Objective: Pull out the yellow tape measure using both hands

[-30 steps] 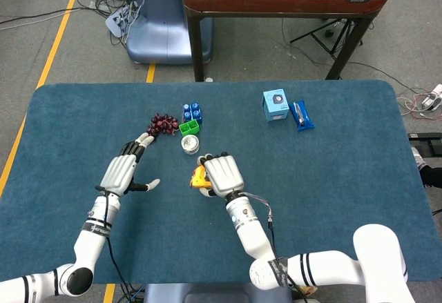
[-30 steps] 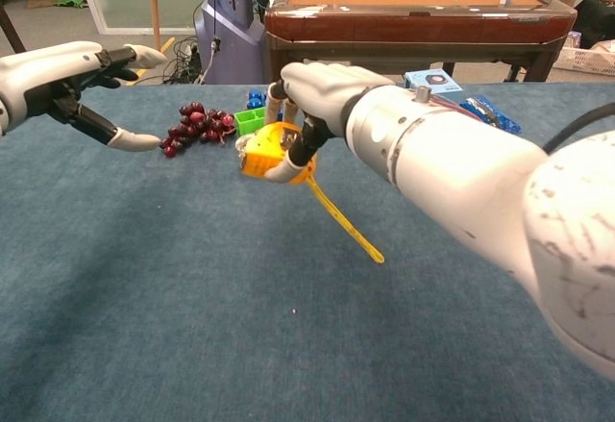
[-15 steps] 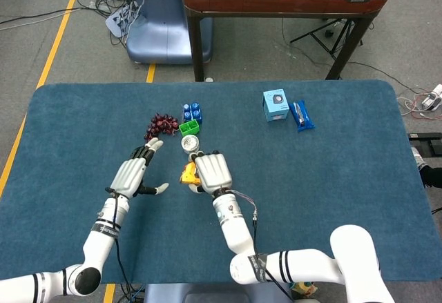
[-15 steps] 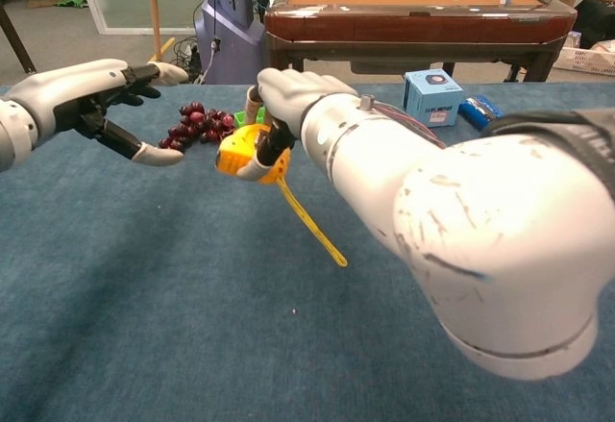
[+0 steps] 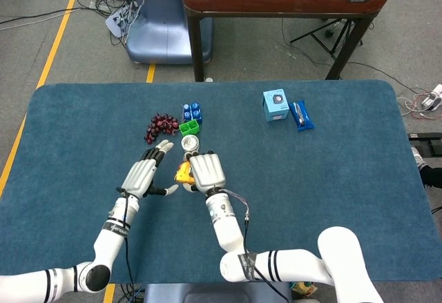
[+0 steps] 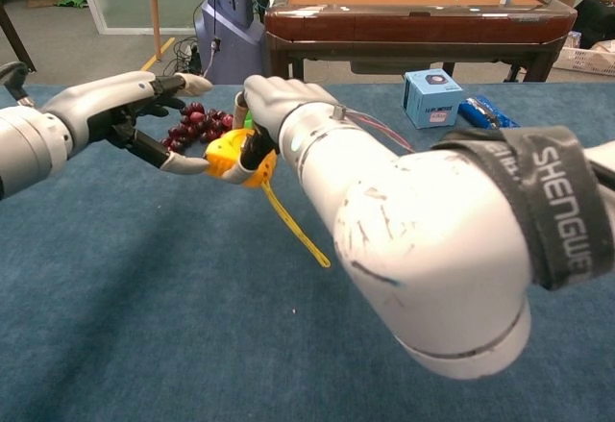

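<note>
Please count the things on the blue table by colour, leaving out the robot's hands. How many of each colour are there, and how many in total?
Yellow: 1, the tape measure.
Blue: 3, the toy block, the small box, the snack pack.
Green: 1, the small block.
Dark red: 1, the bunch of grapes.
Silver: 1, the round tin.
Total: 7.

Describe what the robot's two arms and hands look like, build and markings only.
Both arms are glossy white shells with black bands at the joints. The right arm wears a dark strap printed SHENGWEI, and thin cables run along its forearm. The left hand and right hand are pale grey with black finger segments.
</note>
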Controlling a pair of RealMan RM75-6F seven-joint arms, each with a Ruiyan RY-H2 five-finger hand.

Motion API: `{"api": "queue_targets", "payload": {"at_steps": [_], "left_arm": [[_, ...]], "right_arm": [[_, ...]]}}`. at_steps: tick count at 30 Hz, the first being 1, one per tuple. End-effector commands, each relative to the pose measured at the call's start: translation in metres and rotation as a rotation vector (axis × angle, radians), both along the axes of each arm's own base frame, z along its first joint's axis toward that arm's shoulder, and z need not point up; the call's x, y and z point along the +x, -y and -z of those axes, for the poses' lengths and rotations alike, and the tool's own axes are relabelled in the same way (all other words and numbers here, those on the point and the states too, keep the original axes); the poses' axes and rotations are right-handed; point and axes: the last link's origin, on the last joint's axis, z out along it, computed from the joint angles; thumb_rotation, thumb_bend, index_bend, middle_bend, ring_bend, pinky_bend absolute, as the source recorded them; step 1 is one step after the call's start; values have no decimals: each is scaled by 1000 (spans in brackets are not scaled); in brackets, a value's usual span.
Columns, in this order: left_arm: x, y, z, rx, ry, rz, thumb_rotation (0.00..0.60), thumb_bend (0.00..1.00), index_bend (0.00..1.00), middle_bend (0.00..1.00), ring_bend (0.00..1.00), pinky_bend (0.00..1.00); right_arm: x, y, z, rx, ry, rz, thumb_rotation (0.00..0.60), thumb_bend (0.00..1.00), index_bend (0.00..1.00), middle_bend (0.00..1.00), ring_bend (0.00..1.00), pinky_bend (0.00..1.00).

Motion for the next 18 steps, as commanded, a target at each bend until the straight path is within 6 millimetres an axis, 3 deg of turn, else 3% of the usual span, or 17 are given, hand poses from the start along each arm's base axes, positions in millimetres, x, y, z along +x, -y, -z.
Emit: {"api": "queue_targets", "payload": {"at_steps": [1,18], "left_arm": [[1,-1,2,-1,3,1,600,197,0,0,0,0],[5,-7,11,-10,4,-6,600,197,0,0,0,0]], "right_arm": [[2,-1,3,1,5,-1,600,649,650,660,576,299],[4,0,11,11,21,0,600,667,650,660,577,299]]}}
